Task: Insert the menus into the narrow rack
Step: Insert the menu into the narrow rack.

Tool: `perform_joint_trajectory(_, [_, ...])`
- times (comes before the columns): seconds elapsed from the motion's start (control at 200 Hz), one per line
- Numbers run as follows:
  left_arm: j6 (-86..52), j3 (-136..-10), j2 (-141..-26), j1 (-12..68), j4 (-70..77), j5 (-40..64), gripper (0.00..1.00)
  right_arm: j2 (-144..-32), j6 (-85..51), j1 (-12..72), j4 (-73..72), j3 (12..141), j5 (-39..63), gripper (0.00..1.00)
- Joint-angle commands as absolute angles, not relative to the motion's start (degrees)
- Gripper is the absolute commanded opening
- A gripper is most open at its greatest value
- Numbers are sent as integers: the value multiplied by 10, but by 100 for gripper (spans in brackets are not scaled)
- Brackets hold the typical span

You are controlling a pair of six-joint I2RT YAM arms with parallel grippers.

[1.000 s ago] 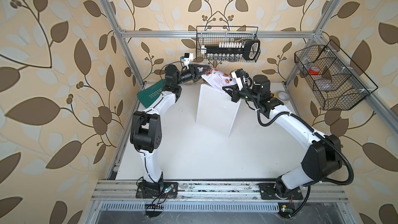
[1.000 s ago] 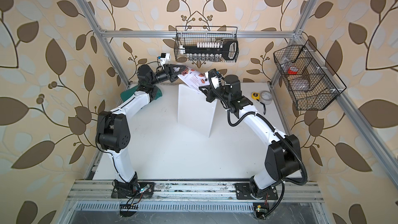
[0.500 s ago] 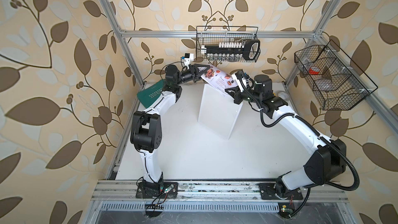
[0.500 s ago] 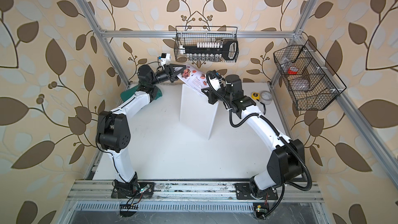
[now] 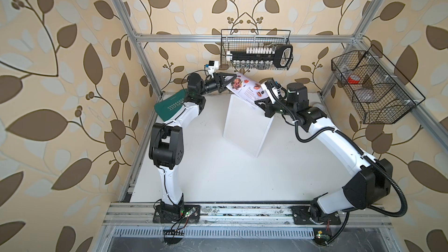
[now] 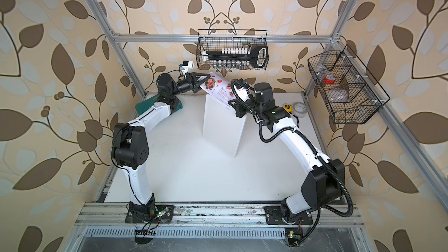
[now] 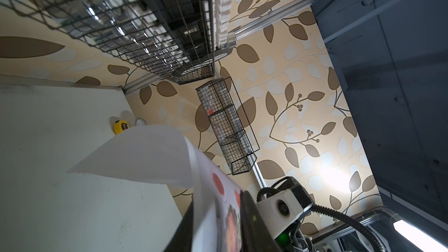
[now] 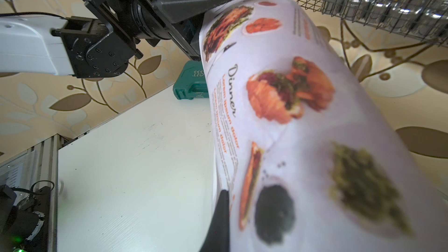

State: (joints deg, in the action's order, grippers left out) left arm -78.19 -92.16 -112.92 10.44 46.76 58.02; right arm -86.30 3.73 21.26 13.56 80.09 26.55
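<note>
Holds the pale paper menu sheet with food photos by its lower end in the fully closed right gripper. Straddles its upper edge with the left gripper, jaws part-way apart, real hold impossible to tell. Hangs bowed between both, above the upright frosted-white plastic rack. Could buckle or miss the slot if pushed while bowed; could slip out on the left. Little room above the left gripper, under the black wire basket; open worktop below both.
</note>
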Motion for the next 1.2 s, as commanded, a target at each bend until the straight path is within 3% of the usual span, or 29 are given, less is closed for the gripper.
perform_joint_trajectory(0.0, [-783, -944, -1127, 102, 504, 581, 42, -846, 46, 215, 154, 788, 255, 0])
perform_joint_trajectory(0.215, [-790, -956, -1142, 103, 515, 575, 46, -817, 41, 215, 149, 765, 252, 0])
perform_joint_trajectory(0.5, [-796, -962, -1147, 109, 524, 582, 35, -802, 45, 215, 158, 748, 249, 0])
perform_joint_trajectory(0.835, [-798, -955, -1151, 114, 525, 583, 37, -796, 63, 215, 177, 739, 250, 0])
perform_joint_trajectory(1.12, [-802, -949, -1156, 116, 537, 584, 2, -801, 63, 215, 176, 741, 255, 0])
perform_joint_trajectory(1.195, [-802, -945, -1156, 116, 542, 586, 0, -802, 59, 215, 172, 744, 252, 0])
